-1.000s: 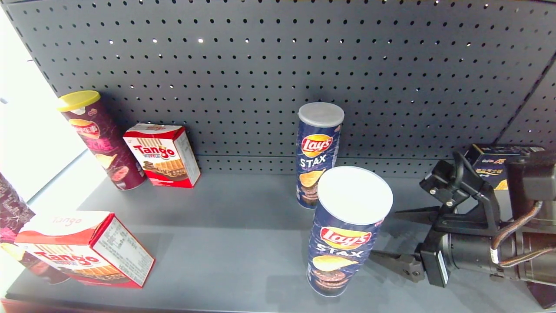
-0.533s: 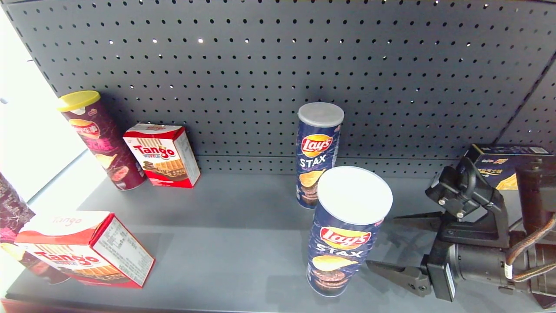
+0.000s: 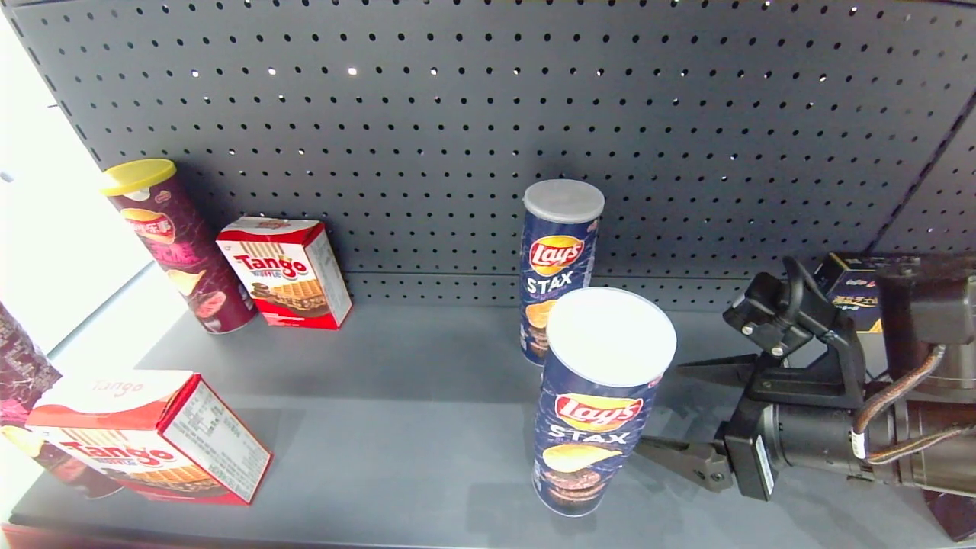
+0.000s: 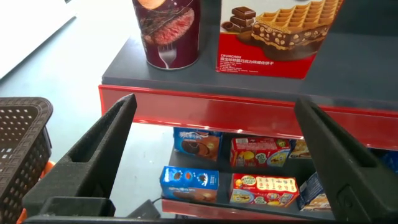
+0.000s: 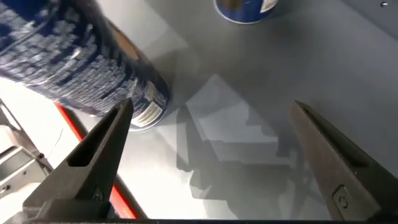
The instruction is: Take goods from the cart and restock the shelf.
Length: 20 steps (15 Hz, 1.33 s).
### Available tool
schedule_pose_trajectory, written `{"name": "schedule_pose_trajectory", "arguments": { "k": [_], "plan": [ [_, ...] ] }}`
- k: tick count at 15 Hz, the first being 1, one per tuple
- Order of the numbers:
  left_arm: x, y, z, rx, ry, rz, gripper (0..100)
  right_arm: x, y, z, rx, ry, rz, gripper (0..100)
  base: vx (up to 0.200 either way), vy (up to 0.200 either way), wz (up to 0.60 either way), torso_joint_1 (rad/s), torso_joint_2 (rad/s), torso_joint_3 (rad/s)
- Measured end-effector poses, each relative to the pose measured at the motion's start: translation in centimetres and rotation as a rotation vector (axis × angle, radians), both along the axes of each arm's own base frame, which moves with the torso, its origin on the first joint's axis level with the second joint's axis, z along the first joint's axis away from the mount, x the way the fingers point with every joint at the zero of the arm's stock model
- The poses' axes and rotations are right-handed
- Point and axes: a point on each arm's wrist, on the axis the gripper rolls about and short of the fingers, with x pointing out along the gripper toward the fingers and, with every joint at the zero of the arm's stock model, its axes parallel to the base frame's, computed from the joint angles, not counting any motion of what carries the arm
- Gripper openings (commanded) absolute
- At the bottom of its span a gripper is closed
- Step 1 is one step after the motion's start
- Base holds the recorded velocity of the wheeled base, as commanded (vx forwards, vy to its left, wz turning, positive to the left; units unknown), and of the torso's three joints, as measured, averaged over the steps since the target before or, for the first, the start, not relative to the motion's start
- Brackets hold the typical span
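Upright on the grey shelf (image 3: 396,427), near its front edge: the front blue chip can (image 3: 595,396), with a second blue chip can (image 3: 560,259) just behind it. Just to the right of the front blue chip can, low over the shelf: the right gripper (image 3: 662,412), jaws wide apart and holding nothing, contact with the can not clear. Well to the left of the front blue chip can, lower than the shelf's red edge (image 4: 205,106): the left gripper (image 4: 211,155), jaws also spread and empty, below a dark red can (image 4: 168,31) and a wafer box (image 4: 273,37).

Right gripper (image 3: 660,407): matte black, two tapered wedge fingers (image 3: 690,457), silver screws (image 3: 776,352) on bracket (image 3: 801,385), white label (image 3: 755,459) on cylindrical wrist (image 3: 816,441), brown-and-black cable (image 3: 900,389). Left gripper (image 4: 216,107): same black wedges
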Motion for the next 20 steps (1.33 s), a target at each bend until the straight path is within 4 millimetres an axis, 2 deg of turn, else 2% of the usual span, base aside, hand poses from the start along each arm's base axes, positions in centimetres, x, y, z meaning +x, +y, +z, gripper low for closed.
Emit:
{"name": "schedule_pose_trajectory", "arguments": {
  "k": [8, 20],
  "plan": [
    [0.0, 0.0, 0.01, 0.0, 0.0, -0.001, 100, -0.83, -0.15, -0.31, -0.008, 0.002, 0.008, 100, 0.0, 0.0, 0.0, 0.0, 0.0, 0.0],
    [0.0, 0.0, 0.01, 0.0, 0.0, 0.0, 100, -0.3, 0.31, -0.55, -0.018, 0.011, 0.006, 100, 0.0, 0.0, 0.0, 0.0, 0.0, 0.0]
  ]
}}
